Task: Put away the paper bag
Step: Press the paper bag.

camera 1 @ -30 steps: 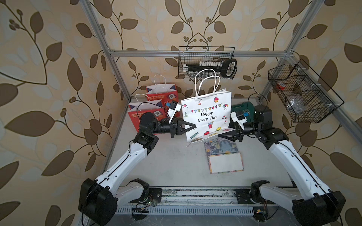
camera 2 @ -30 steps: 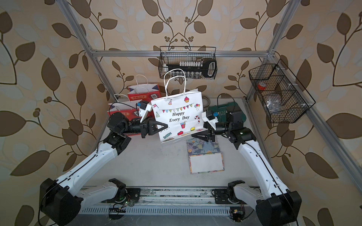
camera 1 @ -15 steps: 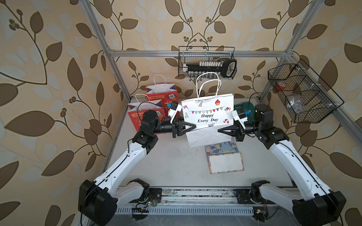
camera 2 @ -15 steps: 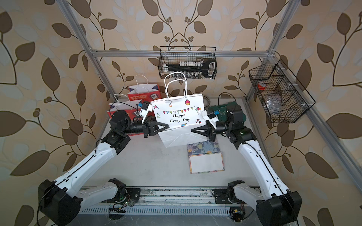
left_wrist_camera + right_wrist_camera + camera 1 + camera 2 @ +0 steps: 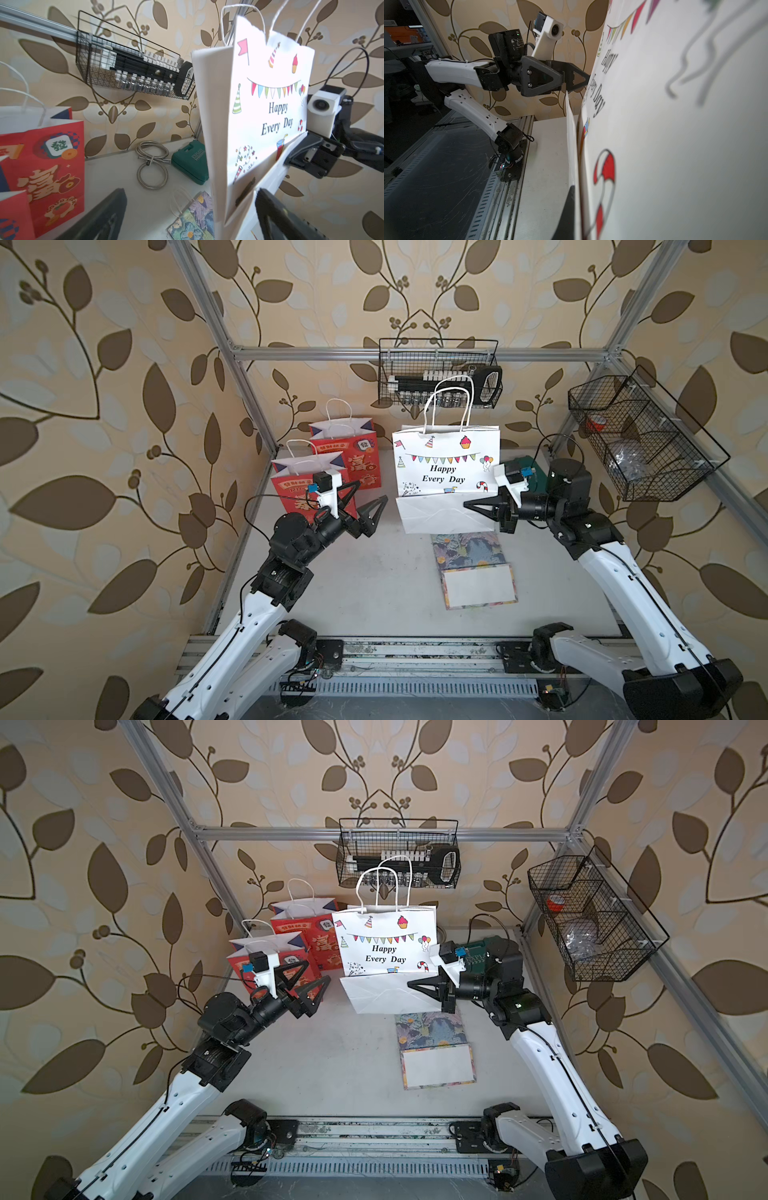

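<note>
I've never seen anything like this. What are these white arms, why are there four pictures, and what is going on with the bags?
These are two white robot arms, each ending in a black two-fingered gripper. Two pictures look down from two overhead cameras; two come from cameras on the wrists. The right gripper is shut on the folded bottom of the white "Happy Every Day" paper bag, holding it upright. The left gripper is open, apart from it. On the pale table stand two red paper bags; a flowery paper bag lies flat nearer the arms' bases.
</note>
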